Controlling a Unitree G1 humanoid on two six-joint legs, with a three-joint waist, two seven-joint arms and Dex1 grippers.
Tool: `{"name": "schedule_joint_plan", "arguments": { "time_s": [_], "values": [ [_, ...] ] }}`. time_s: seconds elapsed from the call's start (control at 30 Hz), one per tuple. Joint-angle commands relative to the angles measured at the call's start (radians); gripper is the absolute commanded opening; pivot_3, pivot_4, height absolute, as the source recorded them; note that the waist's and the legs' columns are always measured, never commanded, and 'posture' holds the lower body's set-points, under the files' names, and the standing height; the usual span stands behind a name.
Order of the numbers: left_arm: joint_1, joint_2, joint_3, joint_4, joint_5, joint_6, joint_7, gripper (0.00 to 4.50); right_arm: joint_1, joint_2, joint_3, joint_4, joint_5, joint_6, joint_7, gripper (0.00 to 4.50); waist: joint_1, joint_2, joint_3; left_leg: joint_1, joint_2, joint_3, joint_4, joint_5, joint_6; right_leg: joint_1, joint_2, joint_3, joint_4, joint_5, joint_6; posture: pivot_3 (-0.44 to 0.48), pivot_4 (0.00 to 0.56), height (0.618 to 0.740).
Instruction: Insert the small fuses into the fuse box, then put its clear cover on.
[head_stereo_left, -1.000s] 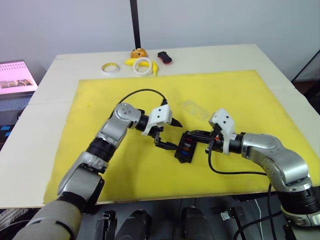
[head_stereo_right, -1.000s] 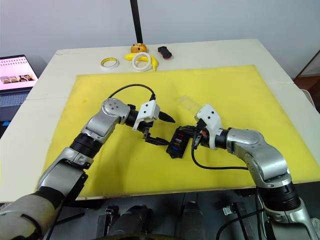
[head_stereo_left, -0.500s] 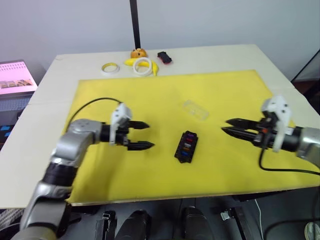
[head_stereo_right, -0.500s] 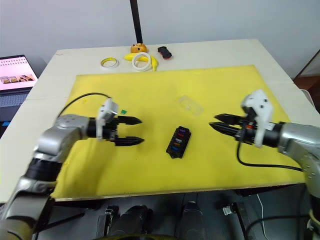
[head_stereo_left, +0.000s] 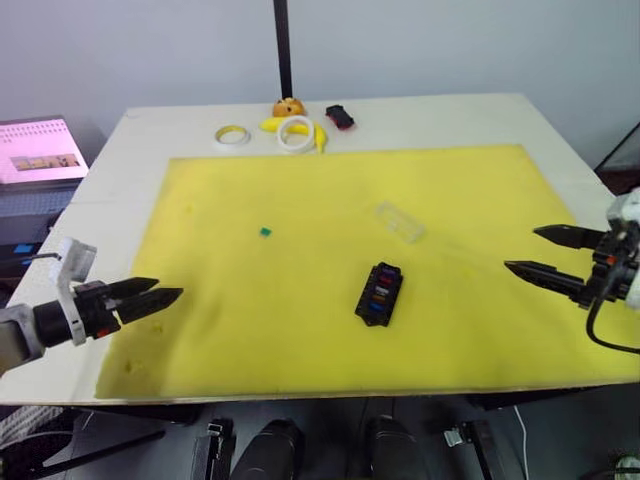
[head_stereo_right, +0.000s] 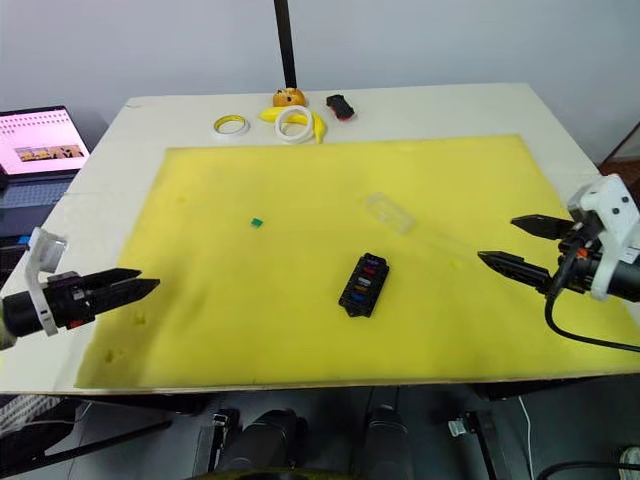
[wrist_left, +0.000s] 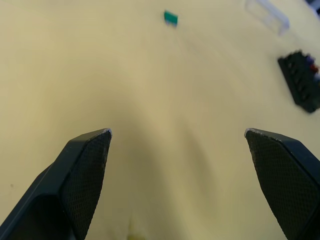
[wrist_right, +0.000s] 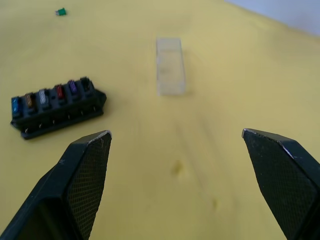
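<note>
So: fuse box (head_stereo_left: 379, 294) sits on the yellow mat (head_stereo_left: 300, 330), just right of frame centre in the head view, lying at a slight diagonal. One row of slots is loaded; right wrist view shows blue, orange, grey, red and purple fuses (wrist_right: 49, 96) seated side by side, plus one more slot I can't read. The other row can't be judged from here.

One green fuse (head_stereo_left: 265, 232) lies loose on the mat, up and left of the box, well apart from it.

Clear cover (head_stereo_left: 400, 221) lies flat on the mat, up and right of the box, near but not touching. It holds nothing.

View differences: head view gives the back edge of the surface (head_stereo_left: 560, 135): two tape rings (head_stereo_left: 232, 134), a banana (head_stereo_left: 272, 124), a small orange object (head_stereo_left: 288, 106) and a small black-and-red object (head_stereo_left: 341, 116), all off the mat. The wrist views give none of that. Right wrist view gives the fuse colours, which the head view barely resolves. Left wrist view catches the green fuse, the cover and one end of the box, all far off.

Left gripper (head_stereo_left: 148, 296) is at the lower-left of the frame, over the mat's left edge, fingers pointing right toward the middle, spread, grasping nothing. Right gripper (head_stereo_left: 545, 252) is at the right edge of the frame, over the mat's right side, fingers pointing left, also spread wide and holding nothing. Both are well apart from the box.
</note>
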Motion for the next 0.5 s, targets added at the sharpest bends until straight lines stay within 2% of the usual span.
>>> {"name": "schedule_joint_plan", "arguments": {
  "time_s": [0.03,0.17,0.23,0.3,0.4,0.5],
  "values": [
    [-0.139,-0.006,-0.077,0.047,-0.037,0.034,0.035,4.50,-0.079,0.018,0.071,-0.075,0.058,0.018,-0.030,4.44,-0.003,0.000,0.000,0.000,0.000,0.000,0.000,0.000,0.000,0.000,0.000,0.000,0.000,0.000,0.000,0.000,0.150,0.740],
    [-0.324,-0.014,-0.207,0.200,-0.014,0.060,0.034,4.50,-0.197,0.059,0.179,-0.128,0.127,0.071,-0.066,4.44,-0.013,0.000,0.000,0.000,0.000,0.000,-0.001,0.000,0.000,-0.002,0.000,0.000,0.001,0.000,0.000,0.000,0.150,0.740],
    [-0.484,-0.021,-0.307,0.365,0.018,0.100,0.016,4.50,-0.304,0.097,0.262,-0.148,0.167,0.102,-0.089,4.44,-0.017,0.000,0.000,0.000,0.000,0.001,-0.001,0.000,0.000,-0.002,0.000,0.000,0.001,0.000,0.000,0.000,0.150,0.740],
    [-0.612,-0.038,-0.359,0.508,0.025,0.168,0.011,4.50,-0.395,0.143,0.312,-0.146,0.203,0.143,-0.127,4.44,-0.018,0.000,0.000,-0.001,0.000,0.000,0.000,0.000,0.000,-0.003,0.000,-0.001,0.000,0.000,0.000,0.000,0.150,0.740],
    [-0.687,-0.052,-0.475,0.594,0.097,0.108,-0.031,4.50,-0.481,0.199,0.372,-0.151,0.223,0.173,-0.167,4.44,-0.029,0.000,0.000,-0.001,0.000,0.000,-0.001,0.000,0.000,-0.003,0.000,-0.001,0.001,0.000,0.000,0.000,0.150,0.740],
    [-0.768,-0.080,-0.472,0.703,0.101,0.144,-0.025,4.50,-0.523,0.222,0.393,-0.167,0.240,0.195,-0.203,4.44,-0.034,0.000,0.000,-0.002,-0.001,-0.001,-0.001,0.000,0.001,-0.004,0.000,-0.001,0.001,0.000,0.000,0.000,0.150,0.740]
  ]
}}
